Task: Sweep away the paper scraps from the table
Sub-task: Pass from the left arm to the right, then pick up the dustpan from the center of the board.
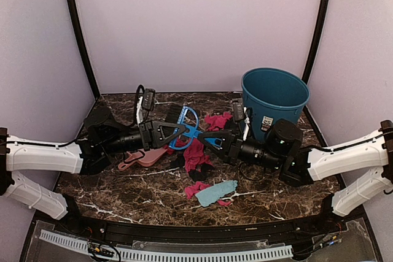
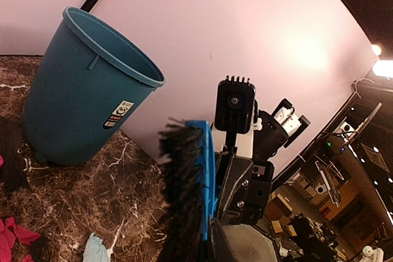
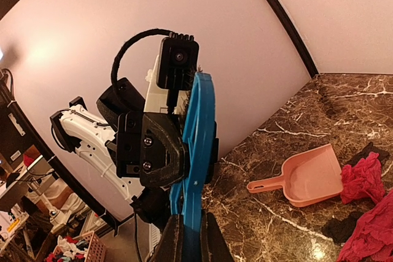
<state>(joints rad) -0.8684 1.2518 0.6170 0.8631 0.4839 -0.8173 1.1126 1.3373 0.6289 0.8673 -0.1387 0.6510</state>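
A small blue hand brush (image 1: 191, 128) with black bristles hangs above the table (image 1: 123, 191), held from both sides. My left gripper (image 1: 182, 131) is shut on its bristle end and my right gripper (image 1: 206, 137) is shut on its handle. In the left wrist view the brush (image 2: 207, 176) runs up between the jaws of the left gripper (image 2: 215, 246). In the right wrist view the right gripper (image 3: 191, 242) pinches the blue handle (image 3: 198, 145). Magenta paper scraps (image 1: 196, 153), black ones and a light blue one (image 1: 216, 192) lie below the grippers. More magenta scraps (image 3: 367, 177) lie near the dustpan.
A pale-pink dustpan (image 1: 146, 157) lies on the table at the left, also in the right wrist view (image 3: 307, 179). A teal bin (image 1: 274, 99) stands upright at the back right, and the left wrist view shows this bin (image 2: 80, 90) too. Pale walls close in the table.
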